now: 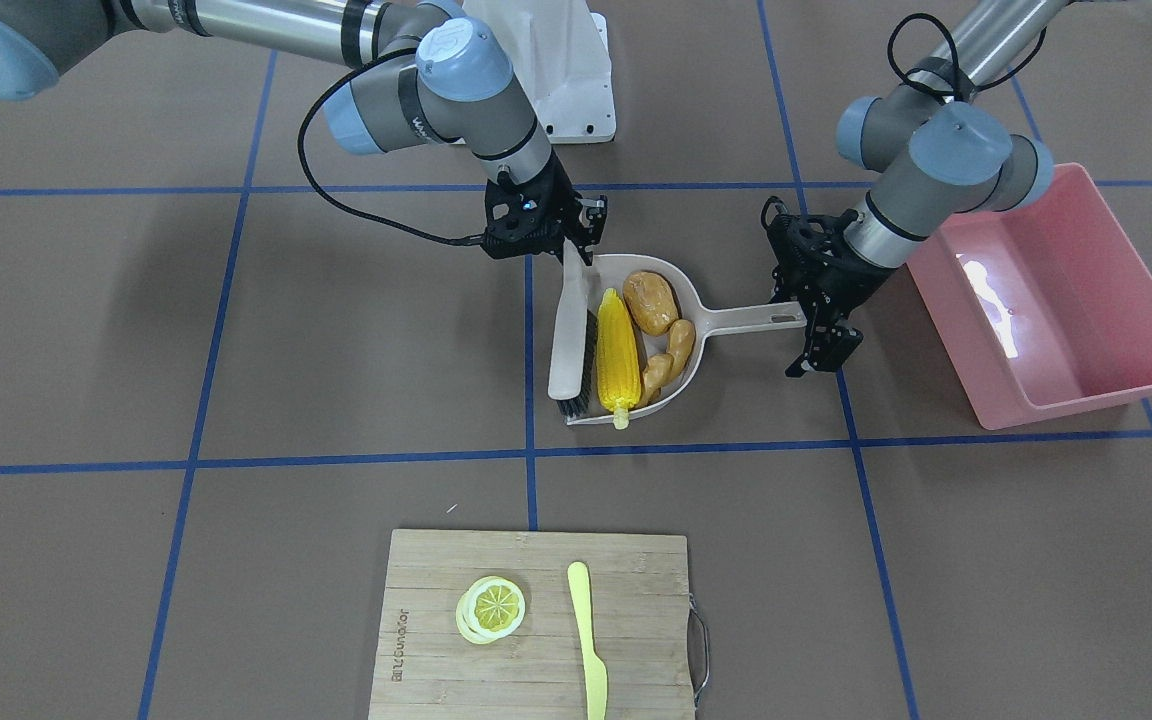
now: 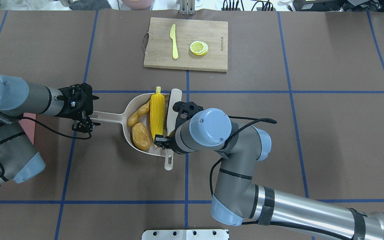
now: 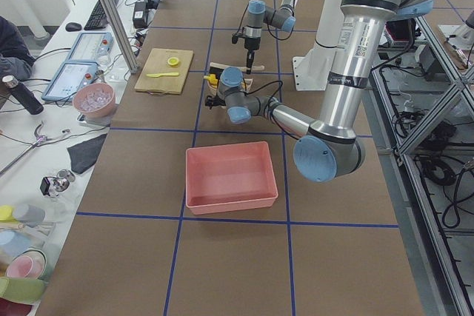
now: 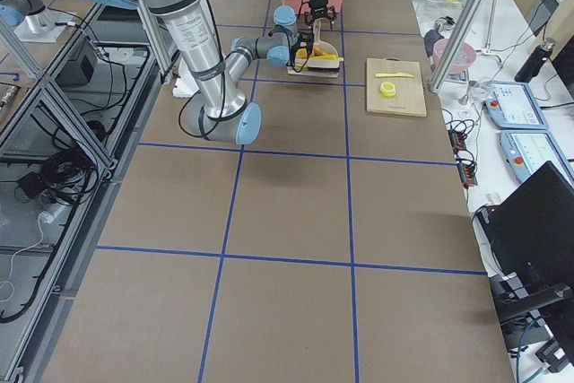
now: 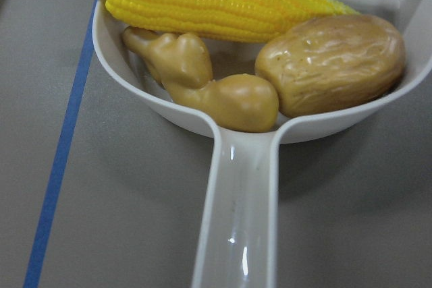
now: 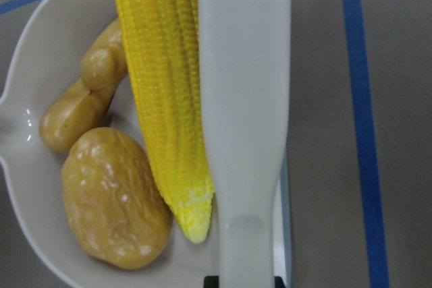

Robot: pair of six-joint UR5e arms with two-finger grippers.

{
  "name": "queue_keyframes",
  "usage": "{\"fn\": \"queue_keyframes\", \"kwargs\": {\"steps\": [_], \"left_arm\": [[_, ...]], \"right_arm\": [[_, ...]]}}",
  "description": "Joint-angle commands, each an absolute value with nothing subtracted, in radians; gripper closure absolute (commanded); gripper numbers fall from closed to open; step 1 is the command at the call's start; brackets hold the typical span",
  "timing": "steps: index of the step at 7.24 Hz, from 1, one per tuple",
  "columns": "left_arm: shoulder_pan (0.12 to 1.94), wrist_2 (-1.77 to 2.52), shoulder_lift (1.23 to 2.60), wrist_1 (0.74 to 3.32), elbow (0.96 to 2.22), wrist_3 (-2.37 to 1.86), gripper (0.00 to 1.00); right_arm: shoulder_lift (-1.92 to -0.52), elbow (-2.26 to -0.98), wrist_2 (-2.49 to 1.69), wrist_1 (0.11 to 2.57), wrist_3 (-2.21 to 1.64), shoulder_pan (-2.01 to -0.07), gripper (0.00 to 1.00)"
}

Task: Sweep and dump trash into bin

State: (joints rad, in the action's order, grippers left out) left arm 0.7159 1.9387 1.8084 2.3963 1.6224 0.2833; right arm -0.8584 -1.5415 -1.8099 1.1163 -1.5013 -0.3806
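Where the right gripper [image 1: 570, 250] clamps the flat beige handle of one brush [image 1: 566, 330], the brush's dark bristles sit against one ribbed yellow corn cob [image 1: 616, 355]. Beside the cob lie one wrinkled orange-brown potato [image 1: 650, 302] and one knobbly tan ginger root [image 1: 671, 355]. All three are inside one smooth beige dustpan [image 1: 741, 320]. The left gripper [image 1: 794, 328] straddles the dustpan's handle end, fingers spread, not visibly pinching. One glossy pink bin [image 1: 1066, 330] stands just beyond, whole in the front-facing view and only a sliver overhead.
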Motion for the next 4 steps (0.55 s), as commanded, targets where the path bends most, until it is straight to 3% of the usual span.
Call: {"fn": "queue_keyframes", "kwargs": {"steps": [1, 4], "left_arm": [[0.713, 1.907, 1.809, 2.466, 1.631, 0.284, 0.01], [0.698, 1.943, 1.795, 2.476, 1.634, 0.282, 0.01]], "right_arm": [[-0.867, -1.551, -1.816, 1.124, -1.5, -0.402, 1.0], [-0.882, -1.574, -1.833, 1.163, -1.497, -0.41, 1.0]]}}
